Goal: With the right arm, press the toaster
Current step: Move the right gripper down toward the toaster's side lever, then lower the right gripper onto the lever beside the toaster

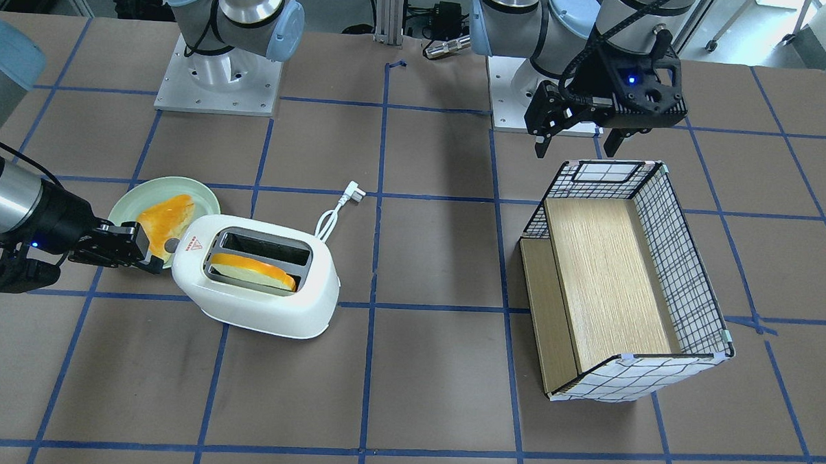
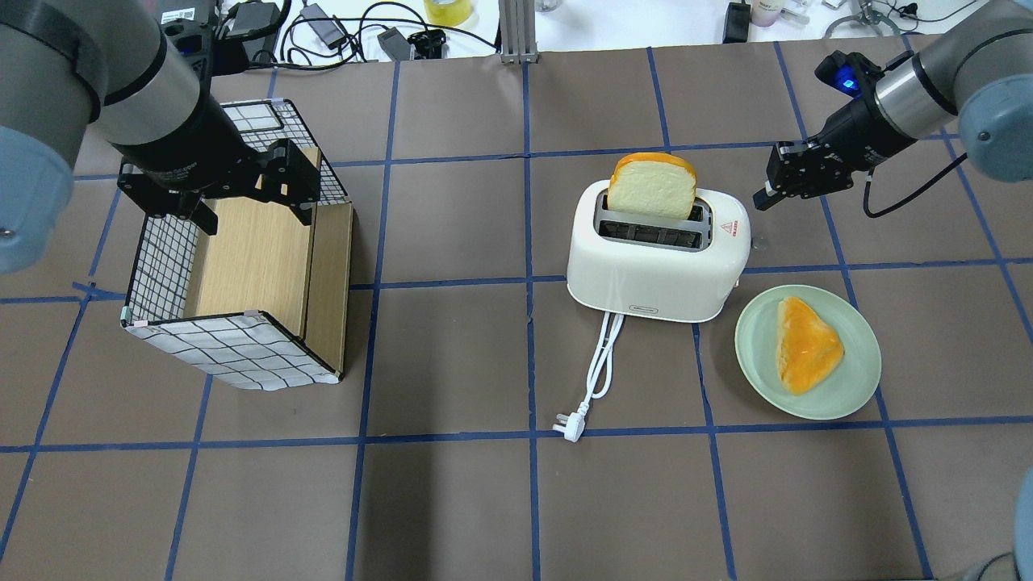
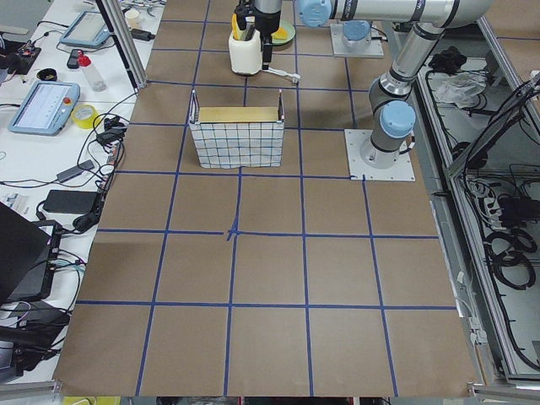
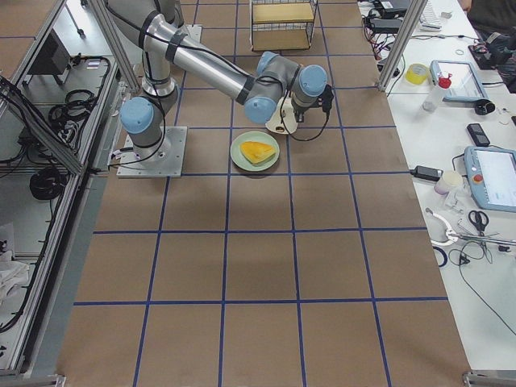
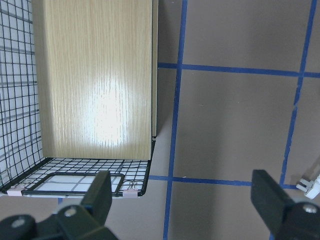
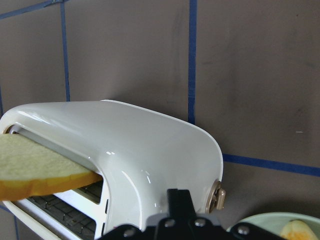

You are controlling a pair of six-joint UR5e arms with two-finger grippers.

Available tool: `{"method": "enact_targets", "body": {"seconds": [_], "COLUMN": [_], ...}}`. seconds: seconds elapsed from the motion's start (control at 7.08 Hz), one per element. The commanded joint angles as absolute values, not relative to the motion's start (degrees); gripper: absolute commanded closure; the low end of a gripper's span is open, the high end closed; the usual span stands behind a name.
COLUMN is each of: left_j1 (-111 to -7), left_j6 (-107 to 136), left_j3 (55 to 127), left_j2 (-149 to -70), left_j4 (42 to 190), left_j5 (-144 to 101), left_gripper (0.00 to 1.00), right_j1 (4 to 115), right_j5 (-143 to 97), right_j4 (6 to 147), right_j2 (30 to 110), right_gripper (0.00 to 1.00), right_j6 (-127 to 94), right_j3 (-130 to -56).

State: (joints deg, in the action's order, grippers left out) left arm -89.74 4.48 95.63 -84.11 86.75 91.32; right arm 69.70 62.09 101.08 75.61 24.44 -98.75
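Note:
The white toaster [image 1: 260, 292] lies mid-table, also in the overhead view [image 2: 654, 270] and the right wrist view [image 6: 125, 145]. A bread slice [image 2: 652, 184] stands high in one slot. The grey lever knob [image 6: 218, 197] is on the toaster's end wall. My right gripper [image 1: 152, 263] is shut and empty, its tip just beside that end, close to the knob [image 1: 172, 244]; it also shows in the overhead view [image 2: 763, 200]. I cannot tell if it touches. My left gripper [image 1: 577, 143] is open and empty above the wire basket [image 1: 686, 269].
A green plate [image 2: 855, 395] with a toasted bread piece [image 2: 807, 343] sits beside the toaster, near my right arm. The toaster's white cord and plug [image 2: 567, 428] trail on the table. The basket [image 2: 226, 351] holds a wooden board [image 5: 95, 80].

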Motion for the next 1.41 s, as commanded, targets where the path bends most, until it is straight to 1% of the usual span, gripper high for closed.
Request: {"method": "enact_targets", "body": {"seconds": [0.0, 0.42, 0.71, 1.27], "left_j1": [-89.7, -89.7, -89.7, -89.7], "left_j6": [4.5, 4.5, 4.5, 4.5], "left_j3": [95.6, 95.6, 95.6, 95.6], "left_j2": [-84.1, -84.1, -84.1, -84.1], "left_j4": [86.7, 86.7, 86.7, 86.7], "left_j5": [91.3, 91.3, 91.3, 91.3], "left_gripper": [0.00, 0.00, 0.00, 0.00], "right_j1": [69.6, 69.3, 66.4, 66.1], "right_j5": [61.7, 62.7, 64.9, 60.9], "right_j4": [99.1, 93.5, 92.8, 90.2], "right_j2": [76.2, 76.8, 76.6, 76.9], "right_gripper": [1.00, 1.00, 1.00, 1.00], "right_j6": [25.2, 25.2, 28.2, 28.6], "right_j3": [-98.6, -98.8, -99.0, -99.5]}}
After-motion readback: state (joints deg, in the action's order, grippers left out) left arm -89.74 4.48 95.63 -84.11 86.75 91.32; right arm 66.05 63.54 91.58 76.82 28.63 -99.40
